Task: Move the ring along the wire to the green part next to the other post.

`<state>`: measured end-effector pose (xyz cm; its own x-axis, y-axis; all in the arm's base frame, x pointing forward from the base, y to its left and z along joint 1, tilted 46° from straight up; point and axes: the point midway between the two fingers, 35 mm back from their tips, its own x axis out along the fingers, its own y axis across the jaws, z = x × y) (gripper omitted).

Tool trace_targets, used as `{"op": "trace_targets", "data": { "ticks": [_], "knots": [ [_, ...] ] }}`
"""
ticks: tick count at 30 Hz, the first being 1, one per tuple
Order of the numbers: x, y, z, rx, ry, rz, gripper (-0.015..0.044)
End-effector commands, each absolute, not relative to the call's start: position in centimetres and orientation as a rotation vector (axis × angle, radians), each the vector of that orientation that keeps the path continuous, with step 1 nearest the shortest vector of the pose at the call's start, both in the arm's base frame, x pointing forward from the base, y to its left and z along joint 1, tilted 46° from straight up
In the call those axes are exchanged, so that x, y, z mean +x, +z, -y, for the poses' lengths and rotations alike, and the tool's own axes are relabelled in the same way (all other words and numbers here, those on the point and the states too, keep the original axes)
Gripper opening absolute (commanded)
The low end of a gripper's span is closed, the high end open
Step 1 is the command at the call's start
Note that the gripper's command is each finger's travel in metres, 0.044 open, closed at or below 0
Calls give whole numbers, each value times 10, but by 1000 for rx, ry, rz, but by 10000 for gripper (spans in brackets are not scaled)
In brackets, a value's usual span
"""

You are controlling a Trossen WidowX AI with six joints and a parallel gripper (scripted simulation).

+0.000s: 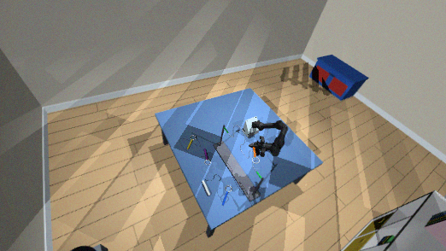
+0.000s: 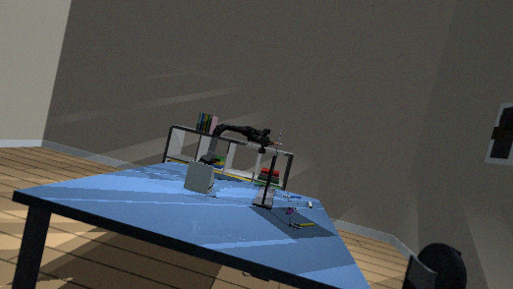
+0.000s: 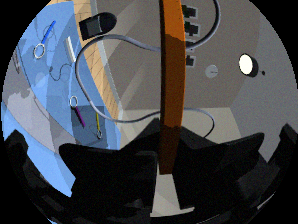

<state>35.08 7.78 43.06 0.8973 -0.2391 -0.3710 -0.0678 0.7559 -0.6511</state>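
My gripper (image 1: 254,147) (image 3: 160,121) is shut on the orange handle (image 1: 255,152) (image 2: 276,144) (image 3: 173,75), raised above the table. The ring (image 1: 255,160) is at the handle's end, between the two posts and nearer the front post (image 1: 259,184); it is not clear in the wrist view. One green part (image 1: 259,175) is beside that post, the other green part (image 1: 226,131) beside the far post (image 1: 222,136) (image 2: 268,182). The grey wire (image 3: 78,75) curves behind the handle in the wrist view. Whether it passes through the ring or touches it is too small to tell.
A pale box (image 1: 251,127) (image 2: 199,177) stands near the arm. Beyond the grey base (image 1: 232,169) lie a yellow-handled ring (image 1: 190,143), a purple-handled ring (image 1: 206,154) (image 3: 80,117), a white bar (image 1: 206,188) and a blue-handled ring (image 1: 225,197) (image 3: 48,32).
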Motion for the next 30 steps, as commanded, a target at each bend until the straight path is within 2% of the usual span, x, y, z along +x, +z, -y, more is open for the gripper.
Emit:
{"op": "trace_targets", "data": {
  "ticks": [1, 30],
  "knots": [
    [350, 430, -82, -628, -75, -460, -150],
    [346, 416, -131, 44, 119, -509, -150]
  ]
}}
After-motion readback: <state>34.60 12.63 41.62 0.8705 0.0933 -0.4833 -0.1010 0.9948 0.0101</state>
